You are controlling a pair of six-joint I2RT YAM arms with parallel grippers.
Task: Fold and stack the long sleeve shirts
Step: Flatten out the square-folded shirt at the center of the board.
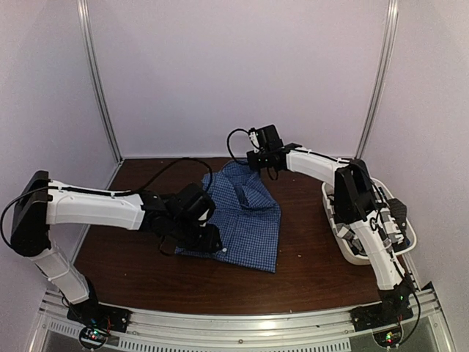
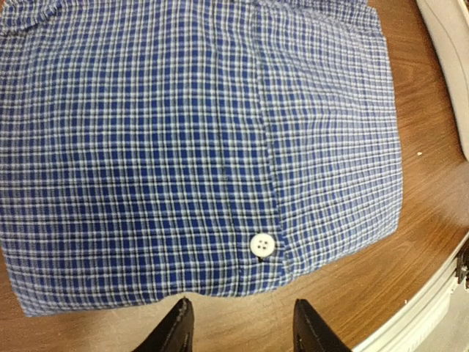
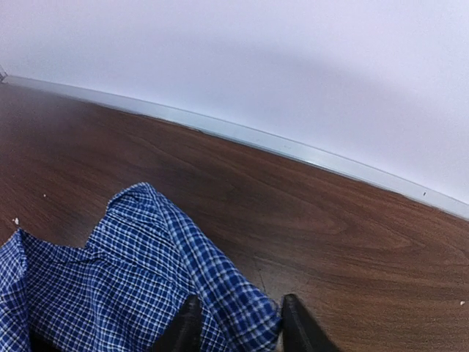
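One of the long sleeve shirts, the blue gingham shirt [image 1: 245,216], lies folded flat on the middle of the brown table. Its hem and a white button [image 2: 261,245] fill the left wrist view. My left gripper [image 2: 242,334] hovers open at the shirt's near left edge, with only bare wood between its fingers. My right gripper [image 3: 240,330] is at the far collar end. Its fingers stand apart on either side of a raised fold of the blue shirt [image 3: 146,271], which rests on the table.
A white tub [image 1: 344,246] stands at the right, mostly under my right arm; something dark and white [image 1: 393,213] lies in it, too small to identify. The tub's rim [image 2: 448,44] is well clear of the shirt. White walls close off the back and sides.
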